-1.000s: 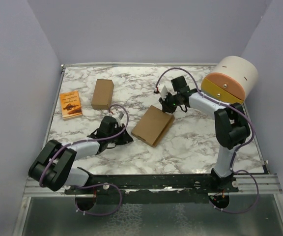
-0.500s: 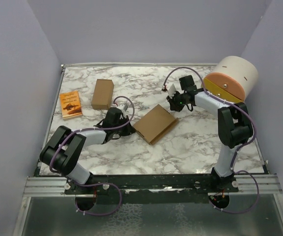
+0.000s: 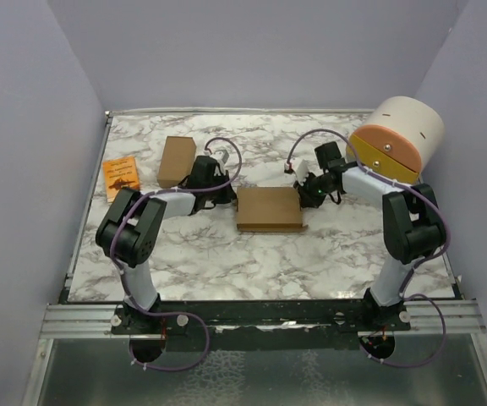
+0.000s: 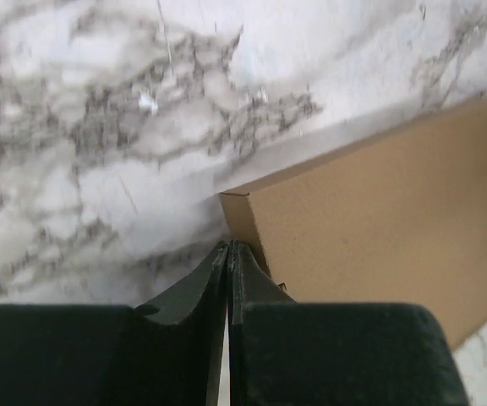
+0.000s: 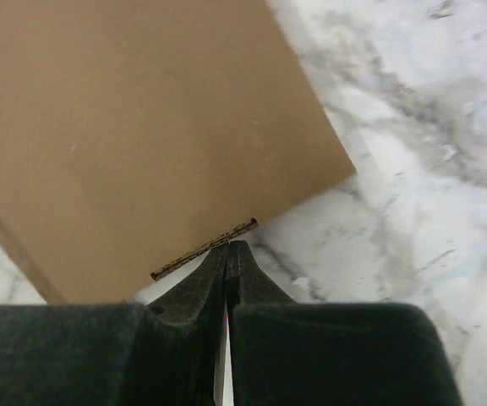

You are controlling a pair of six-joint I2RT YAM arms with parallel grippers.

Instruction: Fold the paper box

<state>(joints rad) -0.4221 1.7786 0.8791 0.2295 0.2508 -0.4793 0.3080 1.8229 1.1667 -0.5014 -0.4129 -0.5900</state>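
Note:
The paper box (image 3: pixel 268 209) lies flat in the middle of the marble table as a shallow, wide brown rectangle. My left gripper (image 3: pixel 229 198) is shut, with its tips (image 4: pixel 229 246) against the box's left corner (image 4: pixel 379 211). Nothing shows between its fingers. My right gripper (image 3: pixel 305 198) is also shut. Its tips (image 5: pixel 229 246) touch the box's right edge (image 5: pixel 142 144), just below a short strip of raw cardboard edge (image 5: pixel 203 250). The two grippers flank the box from either side.
A narrower brown cardboard box (image 3: pixel 177 161) stands at the back left, close behind my left wrist. A small orange booklet (image 3: pixel 120 178) lies near the left wall. A cream drum with an orange and yellow face (image 3: pixel 396 139) sits at the back right. Purple walls enclose the table.
The box has turned from a diagonal lie to square with the table's front. My left gripper swung farther away, to its left corner. The right gripper shifted nearer along its right edge.

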